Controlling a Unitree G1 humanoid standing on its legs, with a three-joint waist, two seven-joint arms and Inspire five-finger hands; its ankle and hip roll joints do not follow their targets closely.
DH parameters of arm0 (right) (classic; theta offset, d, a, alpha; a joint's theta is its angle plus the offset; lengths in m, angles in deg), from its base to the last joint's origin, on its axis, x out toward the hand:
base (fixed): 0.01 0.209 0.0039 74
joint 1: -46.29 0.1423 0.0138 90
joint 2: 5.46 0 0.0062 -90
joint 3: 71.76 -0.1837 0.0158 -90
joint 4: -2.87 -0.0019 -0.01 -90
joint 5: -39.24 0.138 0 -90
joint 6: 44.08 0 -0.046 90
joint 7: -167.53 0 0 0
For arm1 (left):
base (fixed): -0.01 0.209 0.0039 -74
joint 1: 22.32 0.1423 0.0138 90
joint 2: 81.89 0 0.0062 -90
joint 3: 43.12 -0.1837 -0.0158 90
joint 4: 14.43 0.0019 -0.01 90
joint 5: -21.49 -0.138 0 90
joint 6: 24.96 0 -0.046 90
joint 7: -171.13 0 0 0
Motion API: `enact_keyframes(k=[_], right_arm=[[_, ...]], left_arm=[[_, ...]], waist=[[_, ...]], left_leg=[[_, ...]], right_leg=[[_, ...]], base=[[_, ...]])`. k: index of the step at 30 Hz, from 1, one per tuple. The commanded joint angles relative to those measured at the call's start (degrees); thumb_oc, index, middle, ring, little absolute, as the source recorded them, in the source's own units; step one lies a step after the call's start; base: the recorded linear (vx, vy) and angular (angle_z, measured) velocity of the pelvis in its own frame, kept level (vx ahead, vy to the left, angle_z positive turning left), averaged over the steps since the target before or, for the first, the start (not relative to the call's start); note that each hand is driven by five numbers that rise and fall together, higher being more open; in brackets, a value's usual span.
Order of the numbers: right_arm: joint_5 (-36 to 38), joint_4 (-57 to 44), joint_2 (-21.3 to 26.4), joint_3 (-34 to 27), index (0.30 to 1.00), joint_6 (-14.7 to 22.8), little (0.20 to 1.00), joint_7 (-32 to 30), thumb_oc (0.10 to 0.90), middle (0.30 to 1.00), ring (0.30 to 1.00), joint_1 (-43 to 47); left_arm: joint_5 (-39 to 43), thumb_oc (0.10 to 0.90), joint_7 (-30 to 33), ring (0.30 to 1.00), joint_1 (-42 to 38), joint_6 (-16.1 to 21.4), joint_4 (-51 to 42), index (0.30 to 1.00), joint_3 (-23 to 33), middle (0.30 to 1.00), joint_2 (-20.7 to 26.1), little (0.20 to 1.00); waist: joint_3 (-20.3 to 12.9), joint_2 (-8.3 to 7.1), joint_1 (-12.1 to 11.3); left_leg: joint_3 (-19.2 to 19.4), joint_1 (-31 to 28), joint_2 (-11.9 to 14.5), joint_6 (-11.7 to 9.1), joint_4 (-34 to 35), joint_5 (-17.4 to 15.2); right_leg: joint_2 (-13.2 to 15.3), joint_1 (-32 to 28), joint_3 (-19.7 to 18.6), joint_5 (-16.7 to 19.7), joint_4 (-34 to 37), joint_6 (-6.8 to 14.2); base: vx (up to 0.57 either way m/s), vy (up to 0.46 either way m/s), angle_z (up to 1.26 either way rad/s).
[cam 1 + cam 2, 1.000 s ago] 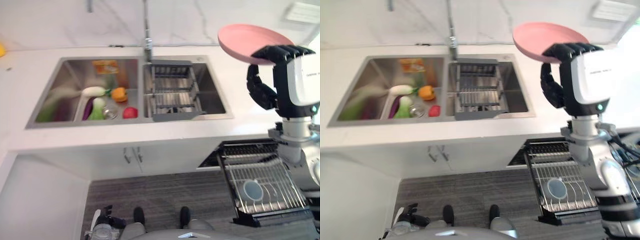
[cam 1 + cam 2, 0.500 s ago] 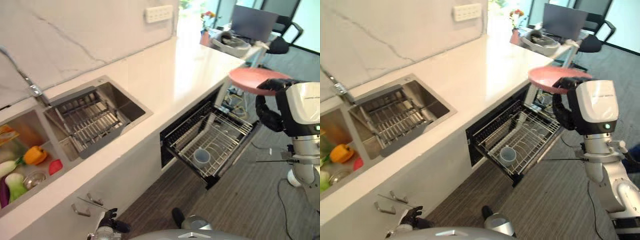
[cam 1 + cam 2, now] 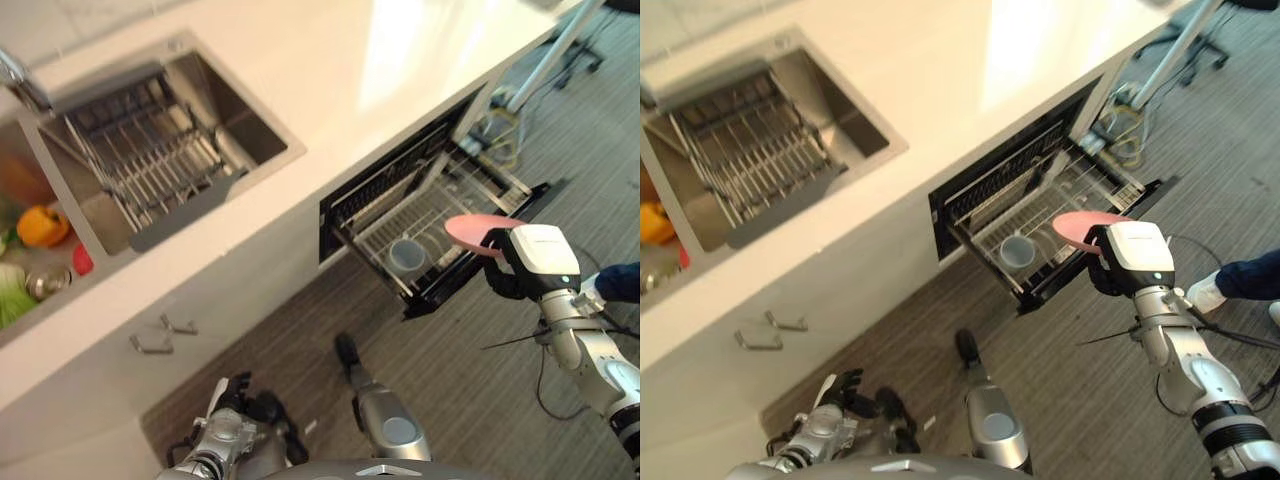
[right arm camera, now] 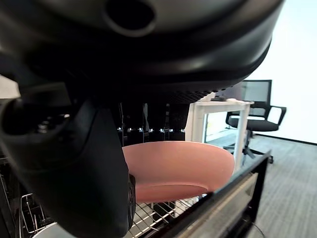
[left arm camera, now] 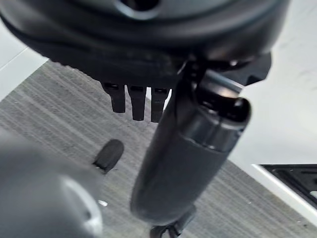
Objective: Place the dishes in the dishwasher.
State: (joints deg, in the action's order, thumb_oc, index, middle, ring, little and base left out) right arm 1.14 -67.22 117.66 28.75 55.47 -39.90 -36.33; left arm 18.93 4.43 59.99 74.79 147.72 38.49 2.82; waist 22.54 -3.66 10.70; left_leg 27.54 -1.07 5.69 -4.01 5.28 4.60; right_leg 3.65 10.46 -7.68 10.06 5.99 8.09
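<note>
My right hand [image 3: 500,275] is shut on a pink plate [image 3: 478,232], fingers over its rim and thumb [image 4: 74,173] beneath. It holds the plate roughly level, just above the outer front corner of the pulled-out dishwasher rack [image 3: 440,200]. The right wrist view has the plate [image 4: 178,166] with the rack's wires right below it. A pale blue cup [image 3: 406,254] sits in the rack nearer the counter. My left hand [image 3: 845,385] hangs low over the floor, fingers relaxed and holding nothing.
The white counter [image 3: 330,90] carries a steel sink [image 3: 260,135] with a wire drainer [image 3: 140,165]; vegetables [image 3: 40,225] lie in its left basin. A person's leg and shoe [image 3: 1230,285] stand on the grey floor to the right, and chair legs [image 3: 590,50] are farther back.
The camera has swung right and downward. My right hand has brought the pink plate down from above the counter to just over the dishwasher rack.
</note>
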Motion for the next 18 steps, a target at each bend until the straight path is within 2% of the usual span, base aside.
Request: enact_keyframes(k=[1, 3, 4, 8, 10, 11, 12, 18], right_arm=[[4.5, 4.4, 3.7, -2.9, 0.3, -4.2, 0.3, -3.9, 0.4, 0.3, 0.3, 10.7], [4.9, 6.7, 3.7, -1.5, 0.3, -4.3, 0.3, -4.1, 0.4, 0.3, 0.3, 12.8], [5.3, 9.6, 3.5, -0.2, 0.3, -4.8, 0.3, -4.2, 0.4, 0.3, 0.3, 15.2], [5.1, 12.8, 4.4, 1.2, 0.3, -5.5, 0.3, -4.8, 0.4, 0.3, 0.3, 17.5], [5.2, 14.2, 4.4, 1.5, 0.3, -5.7, 0.3, -5.3, 0.4, 0.3, 0.3, 18.3], [6.6, 13.4, 4.1, 0.1, 0.3, -5.6, 0.3, -5.7, 0.4, 0.3, 0.3, 18.5], [7.2, 11.8, 4.5, -1.7, 0.9, -5.7, 0.9, -6.3, 0.8, 0.9, 0.9, 18.0], [8.9, 6.5, 4.2, -5.4, 0.9, -4.9, 0.9, -6.6, 0.8, 0.9, 0.9, 15.9]], left_arm=[[5.8, 0.8, 1.3, 0.9, 0.9, 0.4, 2.0, 0.9, 2.7, 0.9, 3.6, 0.9], [5.5, 0.8, 1.5, 0.9, 0.8, 0.6, 1.9, 0.9, 2.5, 0.9, 3.6, 0.9], [4.5, 0.8, 1.7, 0.9, 0.8, 0.8, 1.7, 0.9, 0.8, 0.9, 3.6, 0.9], [5.1, 0.8, 1.6, 0.9, 1.5, 1.0, 0.6, 0.9, -0.3, 0.9, 3.2, 0.9], [5.2, 0.8, 1.5, 0.9, 1.5, 1.0, 0.5, 0.9, -0.6, 0.9, 3.0, 0.9], [6.0, 0.8, 1.5, 0.9, 1.3, 1.1, -0.2, 0.9, -1.0, 0.9, 2.5, 0.9], [6.6, 0.8, 1.4, 0.9, 1.5, 1.4, -1.3, 0.9, -1.6, 0.9, 1.8, 0.9], [6.2, 0.8, 1.1, 0.9, 1.5, 1.2, -2.0, 0.9, -2.6, 0.9, 0.9, 0.9]], waist=[[-1.4, 0.7, -3.2], [-1.3, 1.09, -3.0], [-1.2, 1.97, -3.4], [-1.1, 3.29, -3.8], [-1.0, 3.69, -3.7], [-1.1, 4.41, -3.9], [-1.2, 5.14, -3.8], [-1.9, 5.81, -3.8]], left_leg=[[-7.4, 2.7, 2.6, -1.3, -7.0, -5.0], [-7.8, 3.0, 2.6, -1.4, -6.9, -4.8], [-8.1, 3.1, 2.8, -1.6, -6.6, -4.4], [-8.6, 2.8, 2.9, -2.0, -6.0, -3.8], [-8.9, 2.8, 3.0, -2.1, -5.9, -3.7], [-9.4, 2.6, 3.0, -2.2, -5.6, -3.4], [-10.0, 2.2, 3.0, -2.3, -5.2, -3.3], [-10.8, 1.2, 3.1, -2.4, -4.9, -3.1]], right_leg=[[3.0, 0.0, 1.2, -3.7, -3.7, 2.2], [3.2, 0.0, 1.8, -3.8, -3.7, 2.1], [3.3, -0.2, 2.5, -3.9, -3.7, 1.9], [3.5, -0.8, 3.4, -4.2, -3.5, 1.6], [3.5, -1.1, 3.8, -4.4, -3.5, 1.5], [3.6, -1.6, 4.4, -4.8, -3.5, 1.3], [3.8, -2.4, 5.1, -5.3, -3.3, 1.1], [3.7, -4.4, 6.4, -5.9, -3.0, 0.7]], base=[[-0.05, -0.115, 0.31], [-0.02, -0.067, 0.25], [0.0, -0.026, 0.28], [0.01, -0.029, 0.15], [0.01, -0.033, 0.14], [0.02, -0.034, 0.24], [0.04, -0.044, 0.27], [0.02, -0.027, 0.19]])
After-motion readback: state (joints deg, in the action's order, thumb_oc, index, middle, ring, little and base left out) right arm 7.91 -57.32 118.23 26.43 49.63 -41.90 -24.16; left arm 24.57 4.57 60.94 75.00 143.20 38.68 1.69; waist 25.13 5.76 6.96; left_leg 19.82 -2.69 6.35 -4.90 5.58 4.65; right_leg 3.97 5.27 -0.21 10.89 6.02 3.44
